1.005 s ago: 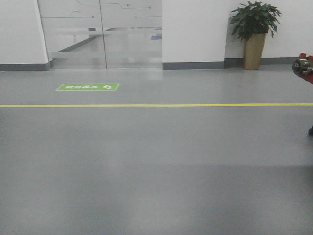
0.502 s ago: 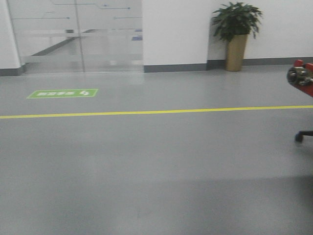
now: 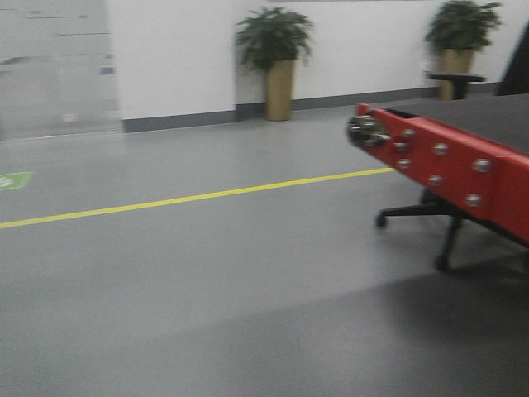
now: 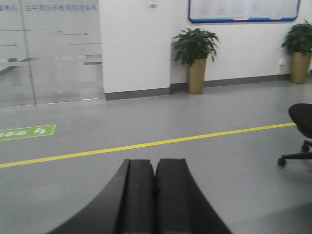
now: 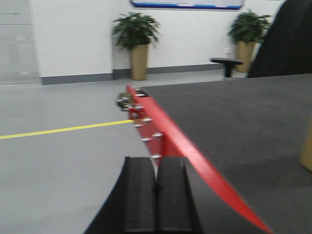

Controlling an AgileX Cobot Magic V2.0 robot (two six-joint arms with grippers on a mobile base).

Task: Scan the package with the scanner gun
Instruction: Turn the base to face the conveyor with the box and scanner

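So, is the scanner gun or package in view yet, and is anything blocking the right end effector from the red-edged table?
Neither shows. The right end effector, shut, sits at the red-edged table with nothing visible between; a tan sliver at the frame's edge is too cropped to identify.

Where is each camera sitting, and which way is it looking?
Front view: on the robot, facing forward over the grey floor to a yellow line, a potted plant and a red-edged table; no robot parts show.
Left wrist view: behind the left gripper, shut, facing glass doors.
Right wrist view: behind the right gripper, shut, facing the table's edge.
Shared: front and right wrist views both show the red-edged table.
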